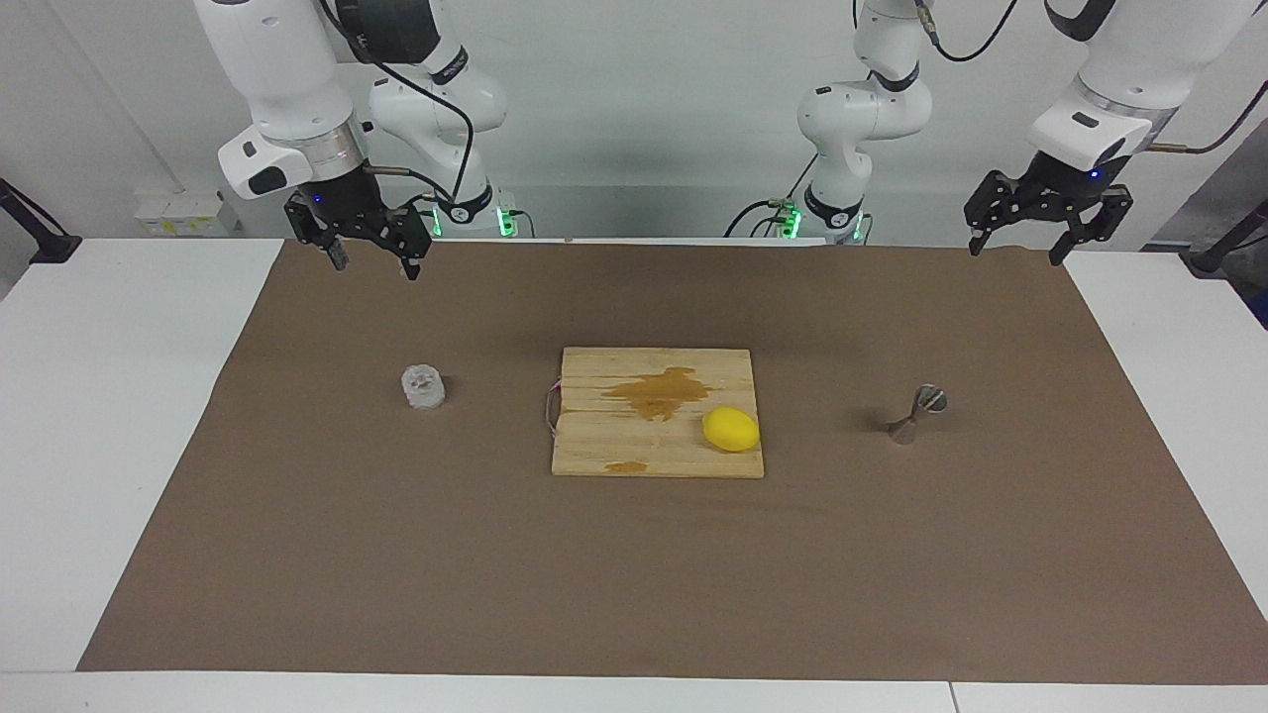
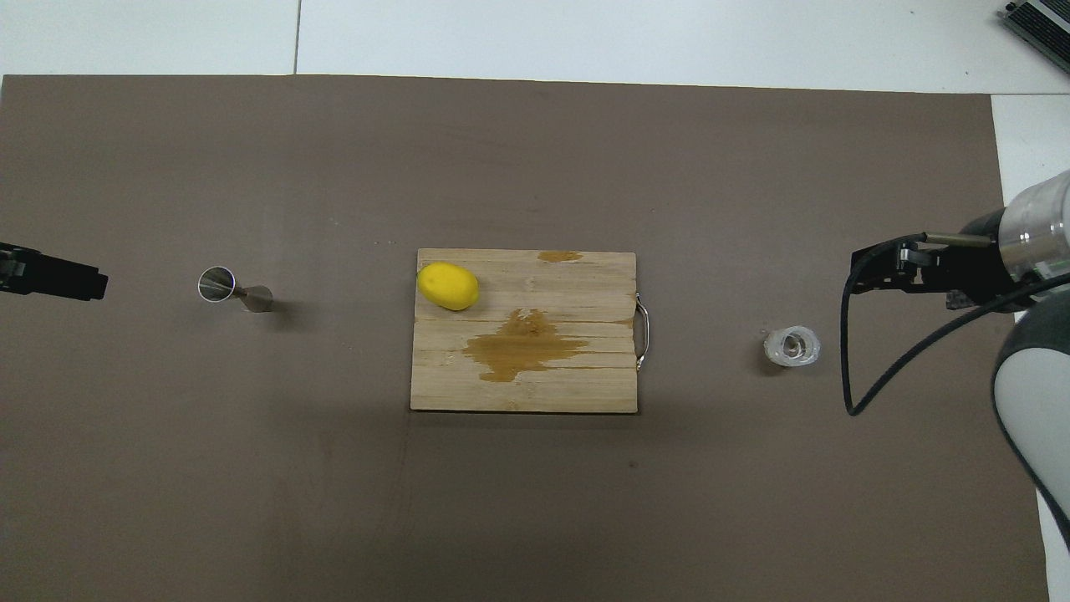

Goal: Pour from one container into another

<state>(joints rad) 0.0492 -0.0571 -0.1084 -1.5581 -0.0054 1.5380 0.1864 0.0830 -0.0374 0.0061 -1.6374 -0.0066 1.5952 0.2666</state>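
Observation:
The bumpy clear glass cup stands upright on the brown mat toward the right arm's end; it also shows in the overhead view. The steel hourglass jigger stands on the mat toward the left arm's end, and also shows in the overhead view. My right gripper hangs open and empty, high over the mat, apart from the cup; it shows in the overhead view too. My left gripper hangs open and empty, high over the mat's short side, apart from the jigger, and enters the overhead view's edge.
A wooden cutting board with a brown stain and a metal handle lies mid-mat between cup and jigger. A yellow lemon lies on the board, on the jigger's side. White table surrounds the mat.

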